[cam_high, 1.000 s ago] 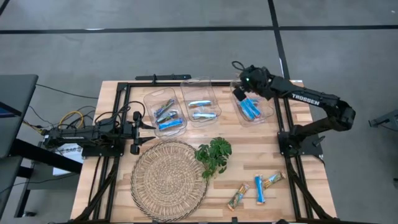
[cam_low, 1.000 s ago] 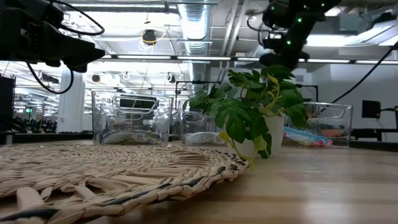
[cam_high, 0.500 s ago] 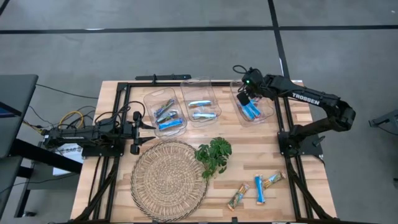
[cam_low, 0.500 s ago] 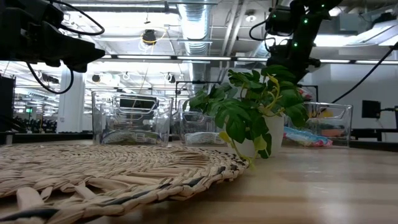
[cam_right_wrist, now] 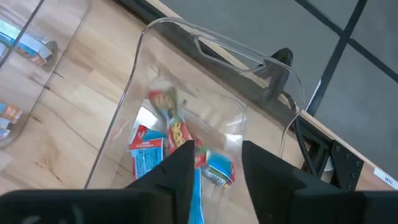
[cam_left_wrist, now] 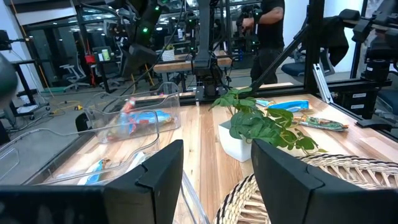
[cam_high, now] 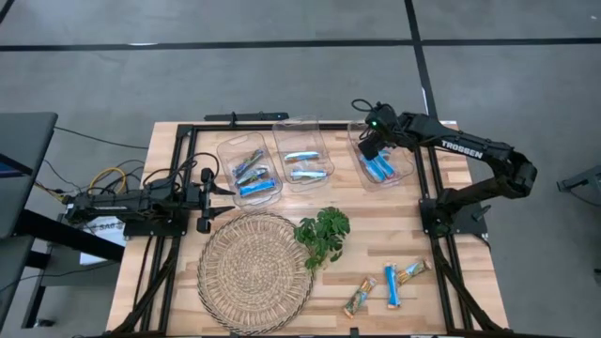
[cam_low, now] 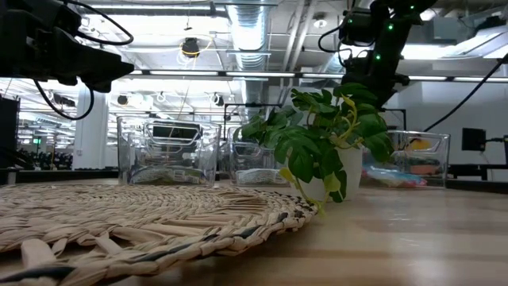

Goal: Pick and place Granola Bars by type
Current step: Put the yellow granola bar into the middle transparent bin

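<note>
1. Take the green plant (cam_high: 322, 234) in its white pot as your landmark; everything below is placed from it as the high view shows the table

2. Beyond the plant, along the far edge of the table, three clear bins stand in a row: the left bin (cam_high: 248, 168), the middle bin (cam_high: 302, 156) and the right bin (cam_high: 381, 155)

3. Your right gripper (cam_high: 370, 143) hangs over the right bin, up and to the right of the plant. In the right wrist view its fingers stand parted with nothing between them, and a tan multicoloured bar (cam_right_wrist: 176, 127) lies in the bin just below, on the blue bars (cam_high: 378, 168), so I judge it released

4. Your left gripper (cam_high: 208, 191) waits well to the left of the plant, beside the woven mat (cam_high: 255, 269); its fingers are spread and empty

5. Done so far, as far as can be seen: all three bins hold bars, the middle bin blue-and-silver ones (cam_high: 306, 166), the left bin mixed blue wrappers (cam_high: 254, 174)

6. Still to do: three bars (cam_high: 386, 284) lie loose on the wood near the front edge, below and to the right of the plant, two tan and one blue. I judge the task well past half, with these three left to sort
</note>
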{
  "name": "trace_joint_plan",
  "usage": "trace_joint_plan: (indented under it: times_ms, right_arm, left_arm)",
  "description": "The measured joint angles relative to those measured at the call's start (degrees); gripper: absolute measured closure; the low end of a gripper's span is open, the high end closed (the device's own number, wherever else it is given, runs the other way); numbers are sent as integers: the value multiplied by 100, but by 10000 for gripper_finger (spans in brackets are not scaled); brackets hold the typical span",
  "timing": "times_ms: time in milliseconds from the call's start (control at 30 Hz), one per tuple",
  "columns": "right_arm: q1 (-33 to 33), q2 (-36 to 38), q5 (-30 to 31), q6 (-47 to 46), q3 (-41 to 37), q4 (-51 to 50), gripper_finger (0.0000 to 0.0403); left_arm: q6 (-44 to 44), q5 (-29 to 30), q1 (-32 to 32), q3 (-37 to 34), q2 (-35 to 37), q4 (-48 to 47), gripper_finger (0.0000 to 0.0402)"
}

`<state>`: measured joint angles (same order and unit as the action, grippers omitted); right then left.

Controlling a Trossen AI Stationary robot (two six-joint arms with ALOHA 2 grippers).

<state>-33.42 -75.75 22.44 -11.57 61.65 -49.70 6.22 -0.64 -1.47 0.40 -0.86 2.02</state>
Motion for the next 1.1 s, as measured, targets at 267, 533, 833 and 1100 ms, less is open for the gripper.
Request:
trace_joint_plan:
  times_ms: [267, 533, 833, 1100]
  right_arm:
    - [521, 210, -256, 307, -4, 276, 240]
    - [1996, 675, -1459, 886, 0, 715, 232]
    - [4055, 664, -2705, 1056, 0, 917, 239]
    - [5594, 103, -2702, 1056, 0, 964, 240]
  left_arm:
    - [-2, 0, 1, -1, 0, 0, 219]
    - [-2, 0, 1, -1, 0, -1, 219]
    - [-1, 0, 1, -2, 0, -1, 219]
    - [-1, 0, 1, 0, 2, 0, 219]
